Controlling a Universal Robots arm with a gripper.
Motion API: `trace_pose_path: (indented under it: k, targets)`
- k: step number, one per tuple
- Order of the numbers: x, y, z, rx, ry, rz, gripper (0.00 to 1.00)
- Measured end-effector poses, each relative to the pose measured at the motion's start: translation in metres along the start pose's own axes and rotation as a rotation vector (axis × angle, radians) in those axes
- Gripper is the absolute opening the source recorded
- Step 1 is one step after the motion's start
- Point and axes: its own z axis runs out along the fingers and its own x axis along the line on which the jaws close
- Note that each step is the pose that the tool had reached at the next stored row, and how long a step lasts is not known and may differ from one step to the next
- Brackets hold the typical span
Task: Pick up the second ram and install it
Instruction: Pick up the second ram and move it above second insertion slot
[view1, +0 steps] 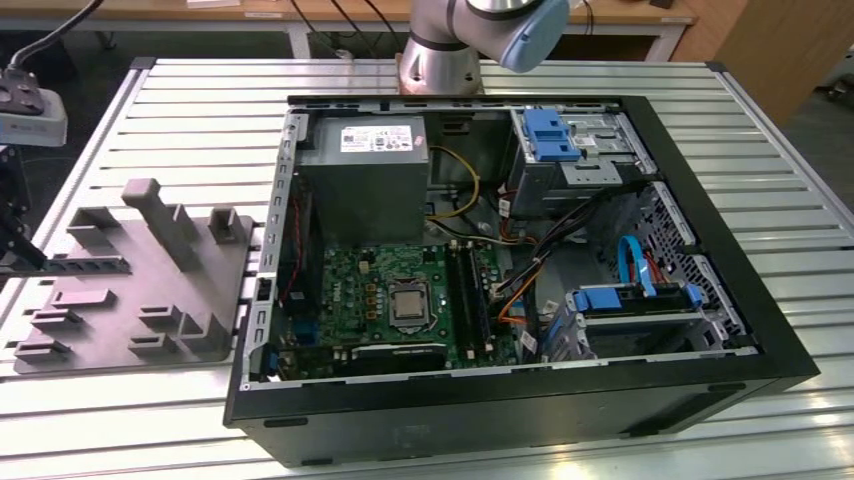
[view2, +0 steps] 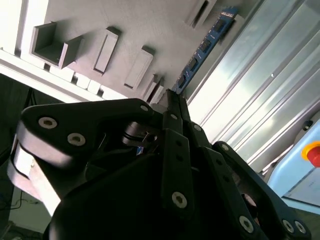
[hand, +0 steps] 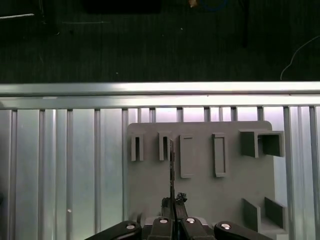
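Pinching one end of the second ram (view2: 202, 47), the gripper (view2: 172, 97) was pressed together tight on the thin blue stick, and the rest of the stick poked out past its tip. In the first wrist view the ram showed as a thin dark line, edge on, hanging over the grey block (hand: 210, 195). The block looked a little way below, so I think the ram was up in the air and free of its slot. That means the picking up looked done. The putting in was not done. The ram was well apart from the computer case (view1: 534, 410), and the long dark slots (view1: 467, 290) on the green board (view1: 347, 280) inside had not got it yet. The block lay close to one side edge of the table (view1: 200, 100), with the case beside it in the middle. Around the ram there was lots of open air. Inside the case it looked tight, with tall walls, a big grey box (view1: 367, 170) and wires (view1: 514, 290) close to the slots.
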Motion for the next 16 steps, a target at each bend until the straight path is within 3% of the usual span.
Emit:
trace_pose_path:
  k: [16]
  targets:
    - [-0.0011,0.0013,-0.0361,0.0000,0.0000,0.000,0.12]
